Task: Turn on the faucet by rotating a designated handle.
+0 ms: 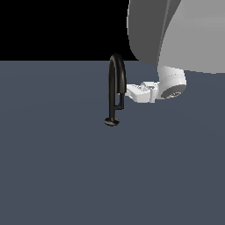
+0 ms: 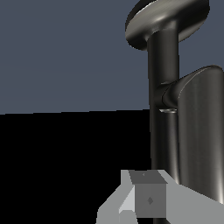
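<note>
One faucet (image 1: 116, 83), one handle (image 2: 200, 131), one pincer (image 1: 130, 92).

The grey floor (image 1: 66, 176) lies open on the exterior view's left and across the whole near side, offering wide passage. The one standing obstacle is the faucet (image 1: 116, 88), a tall narrow arch on a small disc foot. On its right flank room is tight: the gripper (image 1: 130, 92) sits right up against the arch, and the bulky white arm (image 1: 176, 35) fills the far right above it. In the wrist view the pipe and the thinner handle (image 2: 202, 131) crowd close ahead of a gripper finger (image 2: 148, 199).
</note>
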### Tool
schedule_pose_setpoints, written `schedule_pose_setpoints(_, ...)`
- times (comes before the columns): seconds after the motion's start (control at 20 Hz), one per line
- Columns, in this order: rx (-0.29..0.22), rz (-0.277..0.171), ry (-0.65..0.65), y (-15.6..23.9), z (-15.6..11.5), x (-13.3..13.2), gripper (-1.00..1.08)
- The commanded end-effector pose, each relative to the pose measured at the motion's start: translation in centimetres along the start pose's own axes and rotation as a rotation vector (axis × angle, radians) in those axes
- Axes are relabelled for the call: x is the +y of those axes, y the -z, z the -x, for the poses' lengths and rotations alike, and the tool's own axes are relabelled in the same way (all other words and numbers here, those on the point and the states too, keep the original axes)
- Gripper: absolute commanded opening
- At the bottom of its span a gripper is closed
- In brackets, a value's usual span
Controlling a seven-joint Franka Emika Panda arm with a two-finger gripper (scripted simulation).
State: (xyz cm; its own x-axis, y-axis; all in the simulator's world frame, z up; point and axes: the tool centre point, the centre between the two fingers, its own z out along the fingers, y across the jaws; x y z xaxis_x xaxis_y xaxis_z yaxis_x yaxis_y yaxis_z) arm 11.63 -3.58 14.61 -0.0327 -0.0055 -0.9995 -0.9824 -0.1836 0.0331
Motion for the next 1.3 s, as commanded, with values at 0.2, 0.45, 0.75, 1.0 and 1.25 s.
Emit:
schedule_pose_setpoints(0.2,0.0,0.0,0.0,0.0,0.3,0.8,-1.0)
schedule_pose_setpoints(0.45,0.0,0.0,0.0,0.0,0.5,1.4,-1.0)
schedule_pose_setpoints(0.75,0.0,0.0,0.001,0.0,0.8,2.3,-1.0)
schedule_pose_setpoints(1.0,0.0,0.0,0.001,0.0,1.0,3.1,-1.0)
schedule_pose_setpoints(1.25,0.003,-0.004,0.005,0.0,1.3,3.3,-1.0)
